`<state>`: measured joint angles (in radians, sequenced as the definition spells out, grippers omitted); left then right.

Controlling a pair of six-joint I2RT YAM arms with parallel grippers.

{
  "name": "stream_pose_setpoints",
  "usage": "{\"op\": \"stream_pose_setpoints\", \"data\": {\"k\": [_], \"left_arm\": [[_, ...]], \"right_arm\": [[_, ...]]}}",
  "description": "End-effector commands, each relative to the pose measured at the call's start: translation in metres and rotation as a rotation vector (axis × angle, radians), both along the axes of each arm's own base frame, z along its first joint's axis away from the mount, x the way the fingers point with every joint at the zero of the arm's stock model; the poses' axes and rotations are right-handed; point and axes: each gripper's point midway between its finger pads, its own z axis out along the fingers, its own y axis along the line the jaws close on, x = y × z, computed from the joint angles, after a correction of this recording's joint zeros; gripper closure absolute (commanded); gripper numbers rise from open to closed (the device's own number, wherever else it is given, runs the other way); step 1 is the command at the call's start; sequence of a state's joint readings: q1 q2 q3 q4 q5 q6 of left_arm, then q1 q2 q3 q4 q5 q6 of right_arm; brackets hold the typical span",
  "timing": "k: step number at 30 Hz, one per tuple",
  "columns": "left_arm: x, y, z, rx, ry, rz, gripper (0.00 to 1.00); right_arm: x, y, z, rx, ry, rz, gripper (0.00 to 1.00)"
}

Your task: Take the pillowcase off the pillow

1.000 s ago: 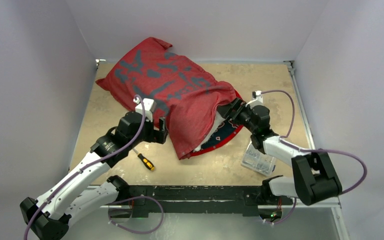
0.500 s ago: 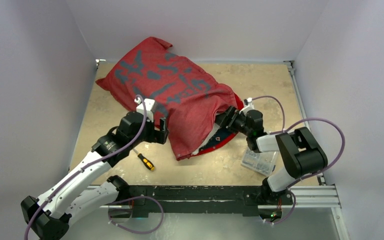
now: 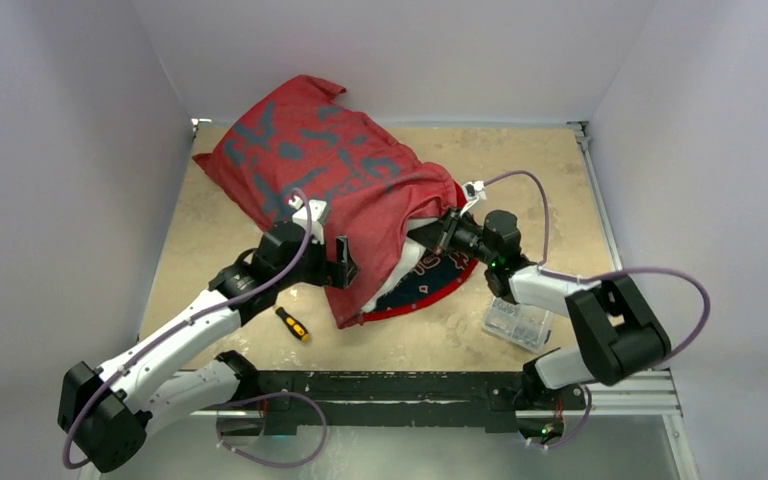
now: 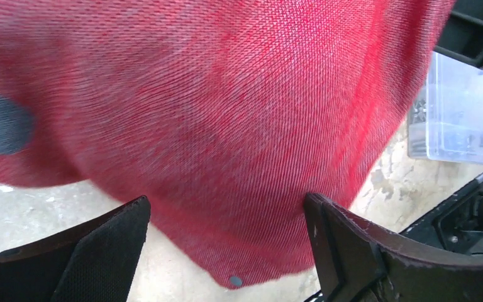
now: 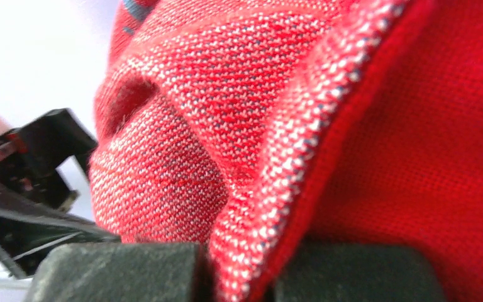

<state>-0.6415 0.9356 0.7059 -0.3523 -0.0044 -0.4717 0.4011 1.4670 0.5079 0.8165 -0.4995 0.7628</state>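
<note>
The red pillowcase (image 3: 325, 170) with grey-blue marks lies across the back left of the table, its corner leaning on the rear wall. At its open near end a strip of the white pillow (image 3: 393, 272) shows beside the navy inner side (image 3: 442, 279). My right gripper (image 3: 447, 228) is at that opening, shut on the pillowcase's folded edge (image 5: 270, 189), which is pinched between its pads (image 5: 119, 270). My left gripper (image 3: 345, 262) stands open at the near left side. In the left wrist view the pillowcase (image 4: 226, 126) hangs between its fingers (image 4: 100, 251).
A yellow-handled screwdriver (image 3: 293, 324) lies on the table (image 3: 520, 170) by the left arm. A clear plastic box (image 3: 515, 322) of small parts sits under the right arm, also seen in the left wrist view (image 4: 459, 107). White walls close in on three sides.
My right gripper moved left into the pillowcase opening and shut on its edge. The left arm moved right along the cloth. The pillowcase's near end bunched up a little.
</note>
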Motion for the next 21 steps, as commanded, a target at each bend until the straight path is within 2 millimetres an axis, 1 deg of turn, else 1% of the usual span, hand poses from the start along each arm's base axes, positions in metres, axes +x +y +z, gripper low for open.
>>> {"op": "stream_pose_setpoints", "data": {"k": [1,3,7,9,11,12,14,16,18,19,21], "left_arm": [[0.012,-0.023,0.017,-0.133,-0.028,-0.010,0.09],[0.015,-0.031,0.023,-0.177,-0.033,-0.012,0.09],[0.021,-0.045,0.035,-0.242,-0.038,-0.024,0.09],[0.023,-0.052,0.034,-0.232,-0.030,-0.038,0.11],[0.025,-0.055,0.028,-0.192,-0.020,-0.043,0.16],[0.027,-0.055,0.025,-0.169,-0.018,-0.039,0.19],[0.033,-0.048,0.020,-0.113,-0.023,-0.010,0.31],[0.038,-0.040,0.021,-0.055,-0.039,0.014,0.38],[0.044,-0.029,0.028,0.019,-0.059,0.039,0.49],[0.048,-0.024,0.037,0.049,-0.073,0.055,0.58],[0.054,-0.013,0.050,0.118,-0.100,0.084,0.76]], "right_arm": [[-0.001,0.011,0.061,0.019,-0.157,0.006,1.00],[-0.005,0.010,0.065,0.021,-0.171,0.003,1.00],[-0.011,0.011,0.064,0.021,-0.174,0.006,1.00],[-0.013,0.013,0.064,0.022,-0.175,0.014,1.00],[-0.016,0.015,0.064,0.025,-0.177,0.025,1.00],[-0.017,0.016,0.065,0.027,-0.180,0.028,1.00],[-0.017,0.016,0.068,0.026,-0.184,0.024,1.00],[-0.015,0.013,0.069,0.015,-0.188,0.008,1.00],[-0.012,0.011,0.070,0.001,-0.187,-0.013,1.00],[-0.011,0.009,0.070,-0.006,-0.189,-0.022,1.00],[-0.011,0.008,0.070,-0.017,-0.194,-0.030,1.00]]}}
